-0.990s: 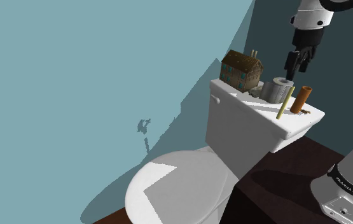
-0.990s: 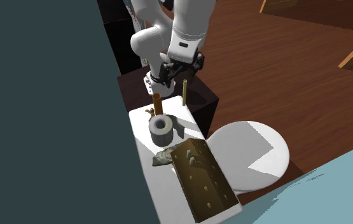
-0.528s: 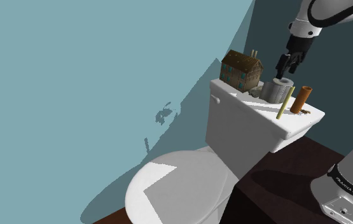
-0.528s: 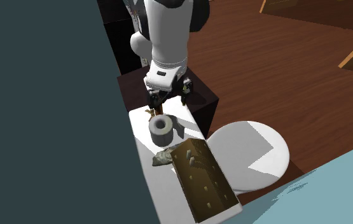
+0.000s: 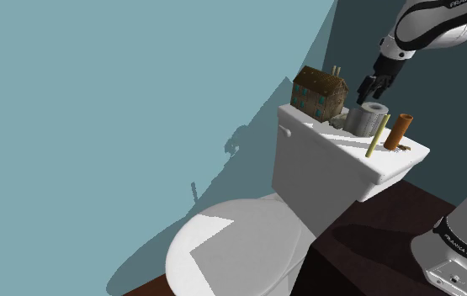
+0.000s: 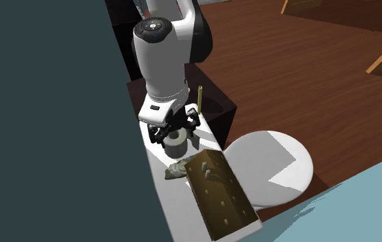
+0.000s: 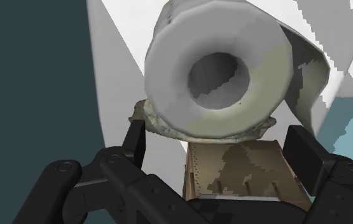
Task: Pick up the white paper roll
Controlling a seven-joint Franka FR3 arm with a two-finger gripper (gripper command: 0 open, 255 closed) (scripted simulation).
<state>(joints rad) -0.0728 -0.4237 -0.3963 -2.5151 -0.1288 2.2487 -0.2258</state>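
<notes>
The shoulder view sits beside the stand (image 5: 463, 252) and faces toward its left, over the toilet lid (image 5: 223, 252) and the tank (image 5: 332, 160), from a middling distance. The second exterior view looks steeply down from past the tank's far end, over the model house (image 6: 220, 196), back toward the arm (image 6: 162, 62). The wrist view rides on the end effector (image 7: 219, 140), very near the paper roll (image 7: 219, 70). All three share the paper roll and the model house.

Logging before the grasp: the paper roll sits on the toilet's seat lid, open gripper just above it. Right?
No: the paper roll sits on the toilet tank, not the seat lid, as the shoulder view shows. The open gripper is just above it.
</notes>
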